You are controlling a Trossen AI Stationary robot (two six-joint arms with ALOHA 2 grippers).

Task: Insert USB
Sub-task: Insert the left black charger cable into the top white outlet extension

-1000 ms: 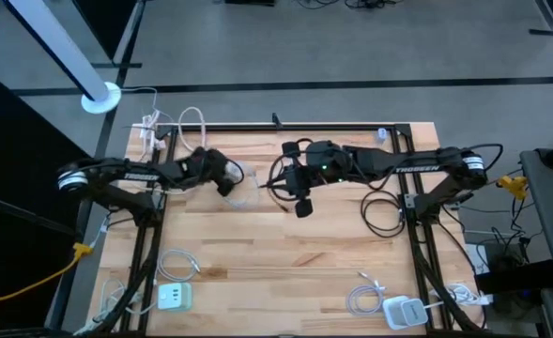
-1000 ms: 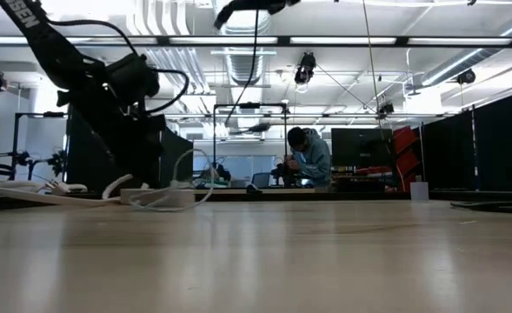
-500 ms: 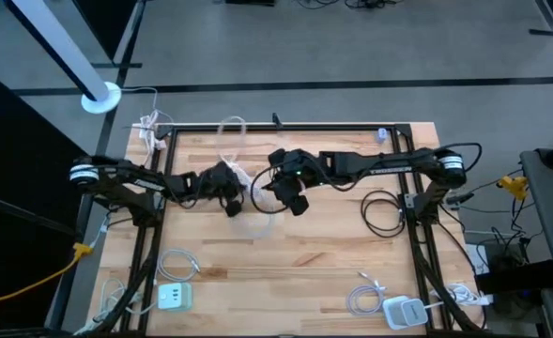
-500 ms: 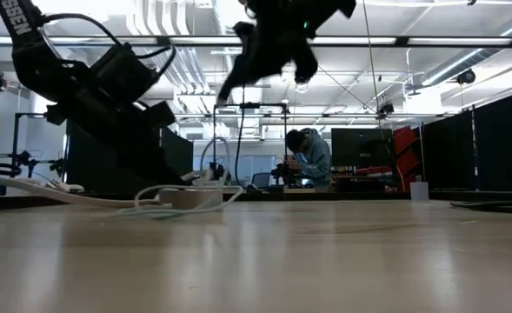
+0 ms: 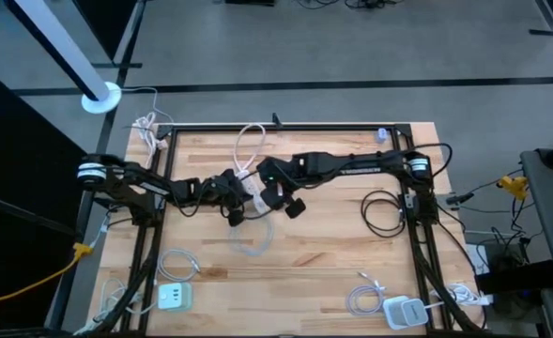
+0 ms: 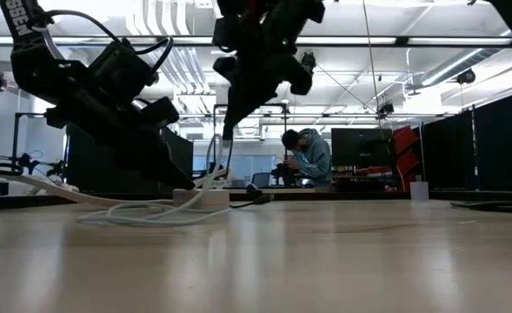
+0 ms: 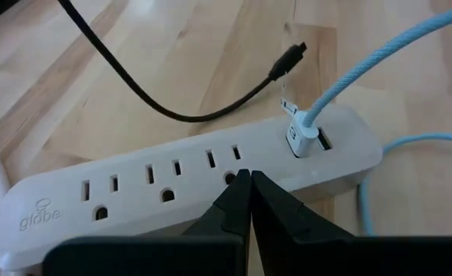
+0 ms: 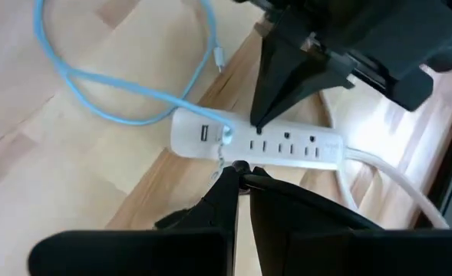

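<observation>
One white power strip (image 7: pixel 187 184) lies near the worktop's (image 5: pixel 332 263) far-centre. Left gripper (image 7: pixel 250 178), jaws closed and empty, presses it. One blue USB cable (image 7: pixel 364 69) is seated; right gripper (image 8: pixel 239 170) holds a black cable (image 7: pixel 172 100). Advice: keep strip pinned, align squarely with the one free port.

We see a white power strip (image 7: pixel 187 180), a pale blue cable (image 7: pixel 364 69) with white plug (image 7: pixel 301 135), a black cable (image 7: pixel 164 100), and the light striped wooden counter (image 7: pixel 172 46).
</observation>
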